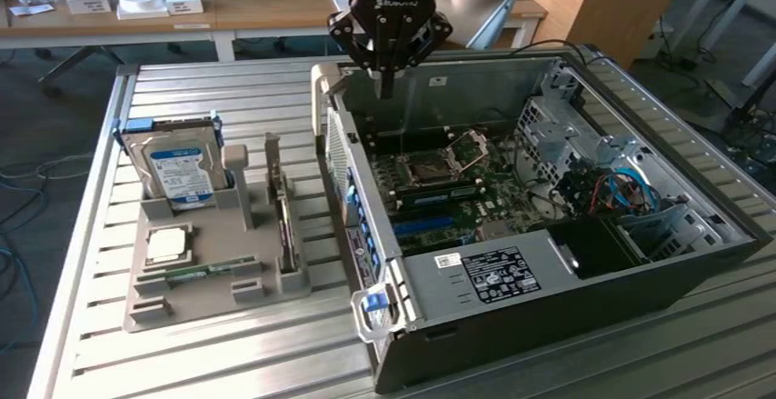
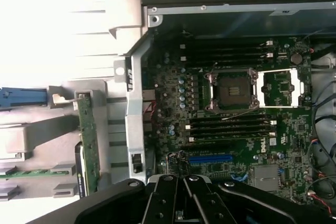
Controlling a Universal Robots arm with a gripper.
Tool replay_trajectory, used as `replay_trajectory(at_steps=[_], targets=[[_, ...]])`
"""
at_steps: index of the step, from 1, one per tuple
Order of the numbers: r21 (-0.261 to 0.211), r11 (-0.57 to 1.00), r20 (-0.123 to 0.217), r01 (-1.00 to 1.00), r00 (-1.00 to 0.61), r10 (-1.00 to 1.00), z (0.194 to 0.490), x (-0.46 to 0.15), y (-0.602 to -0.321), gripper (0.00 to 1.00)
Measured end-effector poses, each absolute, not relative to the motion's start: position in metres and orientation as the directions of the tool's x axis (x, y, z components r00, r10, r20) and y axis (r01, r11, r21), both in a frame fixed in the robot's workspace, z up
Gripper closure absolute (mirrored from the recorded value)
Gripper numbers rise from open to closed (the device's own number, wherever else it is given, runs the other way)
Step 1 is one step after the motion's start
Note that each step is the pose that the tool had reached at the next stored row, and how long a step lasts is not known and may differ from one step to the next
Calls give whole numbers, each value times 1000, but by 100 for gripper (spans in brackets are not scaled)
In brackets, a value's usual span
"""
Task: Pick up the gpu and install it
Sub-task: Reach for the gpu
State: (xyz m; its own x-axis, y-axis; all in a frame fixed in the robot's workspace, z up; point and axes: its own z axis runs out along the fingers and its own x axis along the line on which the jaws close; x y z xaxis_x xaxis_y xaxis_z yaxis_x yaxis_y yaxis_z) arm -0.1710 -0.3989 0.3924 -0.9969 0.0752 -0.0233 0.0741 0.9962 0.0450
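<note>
The gpu (image 1: 286, 222) stands on edge in a slot of the grey holder (image 1: 194, 304) on the exterior view's left of the case; its pale bracket points to the far end. In the wrist view the gpu (image 2: 88, 142) appears as a thin green strip seen edge-on. My gripper (image 1: 385, 90) hangs above the inside of the open computer case (image 1: 570, 281), apart from the gpu, fingers pressed together with nothing between them. In the wrist view the gripper (image 2: 184, 183) looks down on the motherboard (image 2: 236, 129), close to its blue slot (image 2: 210, 158).
The holder also carries a blue-labelled hard drive (image 1: 182, 167), a processor chip (image 1: 167, 244) and a narrow green RAM stick (image 1: 209, 271). The case's back wall (image 1: 345, 158) rises between holder and motherboard. A cluttered desk (image 1: 145, 4) stands behind the slatted table (image 1: 218, 363).
</note>
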Motion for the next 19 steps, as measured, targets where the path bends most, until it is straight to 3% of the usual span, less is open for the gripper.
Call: replay_trajectory(at_steps=[19], targets=[[45,996,-23,74,-997,75,392,-204,-399,89]])
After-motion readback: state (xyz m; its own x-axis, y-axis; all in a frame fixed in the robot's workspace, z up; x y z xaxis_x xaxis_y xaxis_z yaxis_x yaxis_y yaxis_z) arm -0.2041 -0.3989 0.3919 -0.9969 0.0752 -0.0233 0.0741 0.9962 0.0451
